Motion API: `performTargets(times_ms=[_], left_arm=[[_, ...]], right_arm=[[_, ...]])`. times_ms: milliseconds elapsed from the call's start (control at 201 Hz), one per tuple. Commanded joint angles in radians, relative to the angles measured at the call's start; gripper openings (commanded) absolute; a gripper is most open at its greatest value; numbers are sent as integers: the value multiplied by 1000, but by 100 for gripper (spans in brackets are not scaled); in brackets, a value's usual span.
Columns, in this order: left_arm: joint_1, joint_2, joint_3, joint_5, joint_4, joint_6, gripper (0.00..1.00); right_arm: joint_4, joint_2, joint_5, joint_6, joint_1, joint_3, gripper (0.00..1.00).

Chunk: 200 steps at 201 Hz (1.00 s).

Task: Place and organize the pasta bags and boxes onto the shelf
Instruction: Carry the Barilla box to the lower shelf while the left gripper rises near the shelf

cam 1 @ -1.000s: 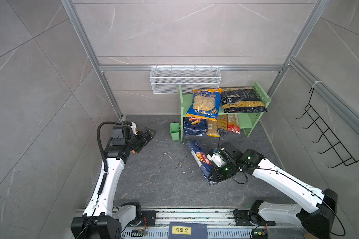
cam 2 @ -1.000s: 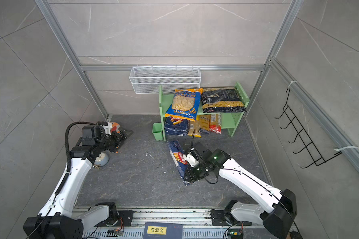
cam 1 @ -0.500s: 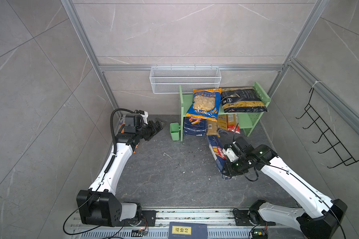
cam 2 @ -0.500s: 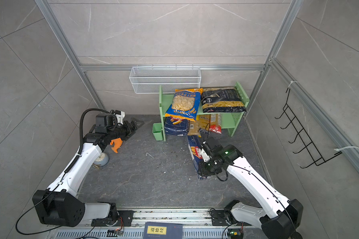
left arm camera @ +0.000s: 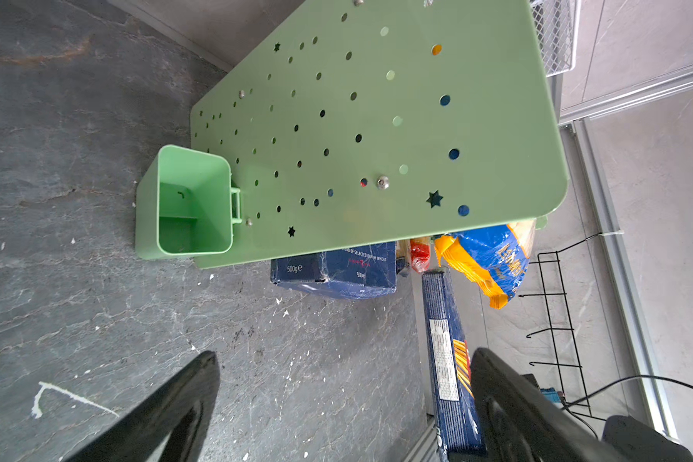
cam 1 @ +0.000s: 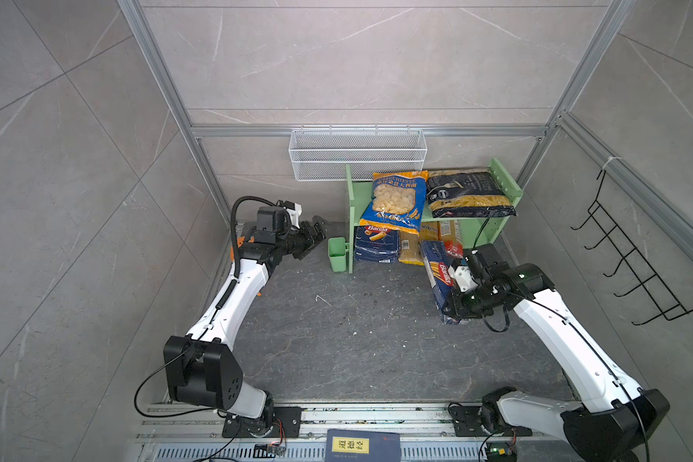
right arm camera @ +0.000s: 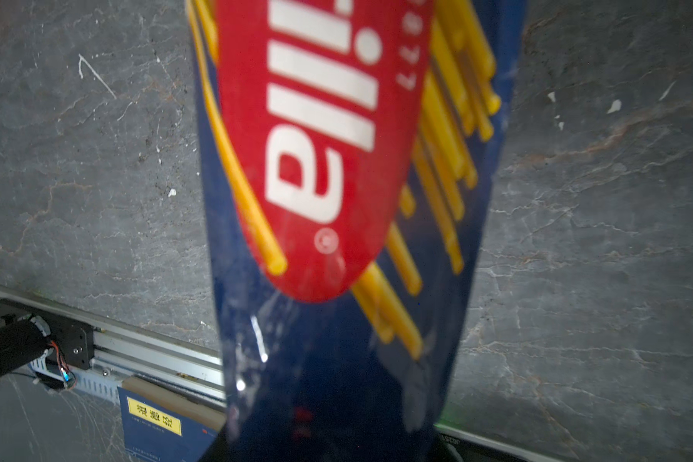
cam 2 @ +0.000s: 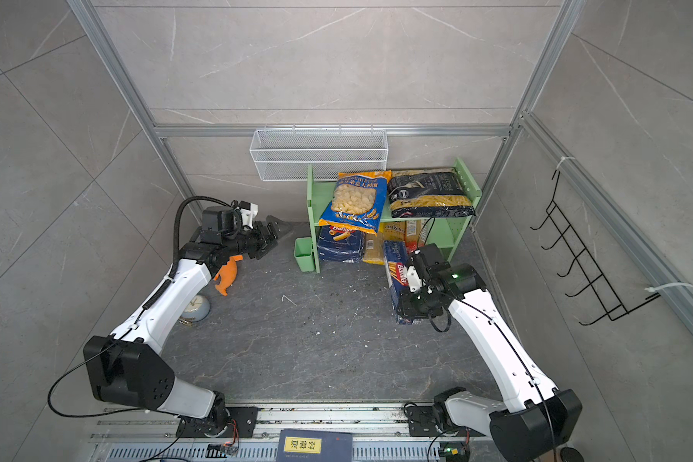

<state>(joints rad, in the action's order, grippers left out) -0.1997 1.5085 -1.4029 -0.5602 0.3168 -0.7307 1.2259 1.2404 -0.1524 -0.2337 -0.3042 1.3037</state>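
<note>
**Glossy spaghetti pack (cam 1: 437, 272) in right tool (cam 1: 461, 305)**

It is clamping the long, narrow dark-blue pack — far end sitting at the hole-dotted mint shelf's (cam 1: 352, 208) lower tier. The left tool (cam 1: 316, 235) is gaping wide, empty.

Your view: dark blue spaghetti pack (right arm camera: 337, 248) fills centre, stone floor (right arm camera: 601, 240) behind; yellow-labelled book (right arm camera: 155, 426) beside the rail (right arm camera: 157, 356).

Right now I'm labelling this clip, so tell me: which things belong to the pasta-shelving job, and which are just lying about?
Job: shelf, orecchiette bag, penne bag, rigatoni box, Barilla spaghetti pack, slim spaghetti packs.
Lying about: wire basket, hook rack, orange plush toy, blue book, small clock.
</note>
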Motion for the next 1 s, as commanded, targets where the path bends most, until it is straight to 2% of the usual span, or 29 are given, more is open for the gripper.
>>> performTargets(times_ms=[0,428,667,991], left_arm=[[-3,29,-79,-44,-56,-8,100],[-4,162,-225,-87,-59,-18,100],[-4,204,-289,-93,-39,-16,100],[-4,242,-391,-81,45,12,100]], right_arm=[[-119,25,-5,58,45,84,27],[-237,176,-57,119,236,178,26],[-392,243,-165,92,324,151,27],[-536,373,-302,73,431,196,27]])
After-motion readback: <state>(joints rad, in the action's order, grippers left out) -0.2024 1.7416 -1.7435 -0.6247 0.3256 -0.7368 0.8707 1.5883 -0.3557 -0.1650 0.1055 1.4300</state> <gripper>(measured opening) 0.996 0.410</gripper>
